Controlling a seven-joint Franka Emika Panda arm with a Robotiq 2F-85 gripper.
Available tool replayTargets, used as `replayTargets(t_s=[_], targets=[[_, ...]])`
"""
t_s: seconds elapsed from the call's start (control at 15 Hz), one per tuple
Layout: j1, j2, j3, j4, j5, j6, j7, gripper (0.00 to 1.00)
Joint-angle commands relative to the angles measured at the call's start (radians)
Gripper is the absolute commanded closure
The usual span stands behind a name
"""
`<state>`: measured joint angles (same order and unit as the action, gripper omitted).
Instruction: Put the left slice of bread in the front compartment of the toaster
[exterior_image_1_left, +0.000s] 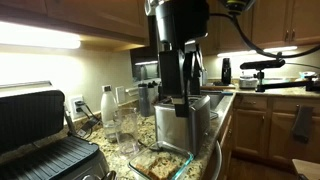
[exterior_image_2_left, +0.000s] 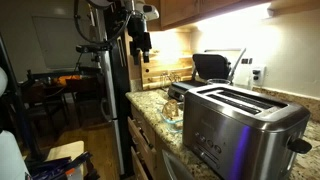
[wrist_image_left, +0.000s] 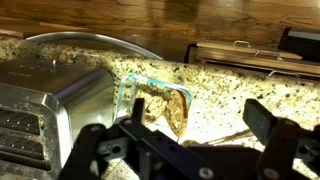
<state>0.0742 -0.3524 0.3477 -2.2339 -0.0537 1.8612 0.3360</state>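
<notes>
The brushed steel toaster (exterior_image_1_left: 186, 122) stands on the granite counter; it fills the right foreground in an exterior view (exterior_image_2_left: 240, 125) and the left of the wrist view (wrist_image_left: 45, 110). Tan bread slices (wrist_image_left: 172, 112) lie in a clear glass dish (wrist_image_left: 128, 92) beside the toaster, also seen in an exterior view (exterior_image_1_left: 153, 160). I cannot tell which is the left slice. My gripper (wrist_image_left: 197, 114) is open and empty. It hangs above the counter next to the dish, over the toaster in an exterior view (exterior_image_1_left: 181, 85), and is small and high in the other (exterior_image_2_left: 141, 45).
A black ribbed contact grill (exterior_image_1_left: 40, 150) sits at the near left and shows at the back in an exterior view (exterior_image_2_left: 210, 66). Clear bottles and glasses (exterior_image_1_left: 108, 108) stand by the wall. A wooden board (wrist_image_left: 240, 55) leans at the back of the counter.
</notes>
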Motion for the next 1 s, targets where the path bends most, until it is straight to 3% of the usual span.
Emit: replayTargets(t_s=[0.0, 0.53, 0.93], targets=[[0.033, 0.005, -0.028, 0.003, -0.011, -0.003, 0.01, 0.0], [0.029, 0.021, -0.021, 0.008, -0.028, 0.004, 0.023, 0.0], [0.029, 0.115, -0.028, 0.023, -0.045, 0.052, 0.021, 0.0]])
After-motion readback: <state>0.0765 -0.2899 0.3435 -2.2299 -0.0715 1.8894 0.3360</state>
